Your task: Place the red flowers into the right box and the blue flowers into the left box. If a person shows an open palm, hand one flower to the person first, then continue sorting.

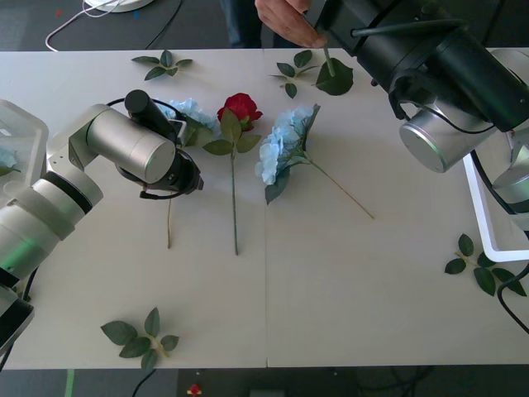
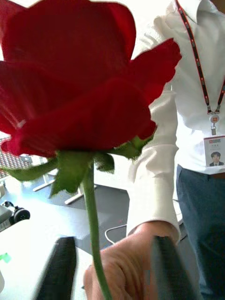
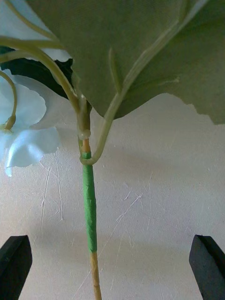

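Observation:
My right gripper [image 2: 112, 269] is raised at the table's far edge, its black fingers open on either side of a red flower's stem [image 2: 91, 211]. The bloom [image 2: 75, 79] stands upright. A person's hand [image 1: 285, 21] holds that same stem near my fingers. My left gripper [image 3: 111, 267] is open and low over a blue flower [image 1: 192, 110], its fingers straddling the stem [image 3: 89, 192]. Another red flower [image 1: 240, 107] and a second blue flower [image 1: 285, 142] lie mid-table. The left box [image 1: 21, 120] and right box [image 1: 483, 219] sit at the table's two sides.
Loose green leaf sprigs lie at the far left [image 1: 163, 64], the far middle [image 1: 294, 70], the near left [image 1: 142, 335] and the right [image 1: 479, 265]. A blue flower [image 1: 5, 157] lies in the left box. The person stands just beyond the far edge.

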{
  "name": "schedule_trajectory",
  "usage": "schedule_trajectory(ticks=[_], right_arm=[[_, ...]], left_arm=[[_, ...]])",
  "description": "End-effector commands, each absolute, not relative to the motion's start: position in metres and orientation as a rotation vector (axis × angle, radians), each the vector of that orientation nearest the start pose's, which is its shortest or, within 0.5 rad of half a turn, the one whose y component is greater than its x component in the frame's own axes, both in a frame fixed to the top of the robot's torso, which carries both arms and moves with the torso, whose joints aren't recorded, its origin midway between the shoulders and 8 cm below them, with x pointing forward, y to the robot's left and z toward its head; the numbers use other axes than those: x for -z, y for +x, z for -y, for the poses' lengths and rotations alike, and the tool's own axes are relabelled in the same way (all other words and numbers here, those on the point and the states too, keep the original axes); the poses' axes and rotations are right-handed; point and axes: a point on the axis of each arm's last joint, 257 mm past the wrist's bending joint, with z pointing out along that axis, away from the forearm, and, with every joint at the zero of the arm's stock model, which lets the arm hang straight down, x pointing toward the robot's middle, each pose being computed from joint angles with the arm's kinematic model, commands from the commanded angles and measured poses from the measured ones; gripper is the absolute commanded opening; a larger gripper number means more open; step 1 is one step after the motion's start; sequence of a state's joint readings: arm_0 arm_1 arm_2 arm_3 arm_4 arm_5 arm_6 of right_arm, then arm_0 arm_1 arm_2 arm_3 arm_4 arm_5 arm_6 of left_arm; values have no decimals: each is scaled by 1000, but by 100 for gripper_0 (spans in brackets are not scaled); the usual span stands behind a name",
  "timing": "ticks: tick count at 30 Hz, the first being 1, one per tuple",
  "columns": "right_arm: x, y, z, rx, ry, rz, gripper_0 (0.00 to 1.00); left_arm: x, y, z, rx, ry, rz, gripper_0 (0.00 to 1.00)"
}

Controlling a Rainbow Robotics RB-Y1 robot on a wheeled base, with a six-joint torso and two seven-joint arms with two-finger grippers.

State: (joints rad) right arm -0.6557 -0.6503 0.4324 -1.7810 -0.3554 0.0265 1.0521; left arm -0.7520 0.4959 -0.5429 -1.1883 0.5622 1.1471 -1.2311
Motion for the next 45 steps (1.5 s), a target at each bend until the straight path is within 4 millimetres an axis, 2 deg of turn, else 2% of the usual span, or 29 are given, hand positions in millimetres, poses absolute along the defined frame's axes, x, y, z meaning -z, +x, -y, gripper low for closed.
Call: schedule_trajectory(ticks=[1,9,13,16,19,24,29,30,31,32,33,34,39,45], right_arm=[[-134,537,20,-679,-474,-1038,100],[-126,539,25,-682,-468,-1059,100],[-106,544,37,-669,-461,-1109,100],[-75,550,53,-632,-446,-1221,100],[-43,555,80,-583,-397,-1385,100],[8,549,135,-339,-379,-1668,100],[48,537,167,-88,-508,-1809,100],[54,536,172,-45,-544,-1821,100],[62,535,176,-7,-586,-1833,100],[73,534,181,56,-656,-1846,100],[78,533,184,86,-696,-1855,100],[82,532,185,106,-726,-1858,100],[106,531,191,210,-925,-1862,100],[154,530,175,143,-1029,-1953,100]], left_arm=[[305,579,-187,12,238,-2573,98],[305,579,-187,12,238,-2573,98],[305,579,-187,12,238,-2573,98],[305,579,-187,12,238,-2573,97],[305,579,-187,12,238,-2573,97],[305,579,-187,12,238,-2573,98],[305,579,-187,12,238,-2573,98],[305,579,-187,12,238,-2573,95],[305,579,-187,12,238,-2573,88],[305,579,-187,12,238,-2573,63],[305,579,-187,12,238,-2573,26],[305,579,-187,12,238,-2573,0],[305,579,-187,12,238,-2573,0],[305,579,-187,12,238,-2573,0]])
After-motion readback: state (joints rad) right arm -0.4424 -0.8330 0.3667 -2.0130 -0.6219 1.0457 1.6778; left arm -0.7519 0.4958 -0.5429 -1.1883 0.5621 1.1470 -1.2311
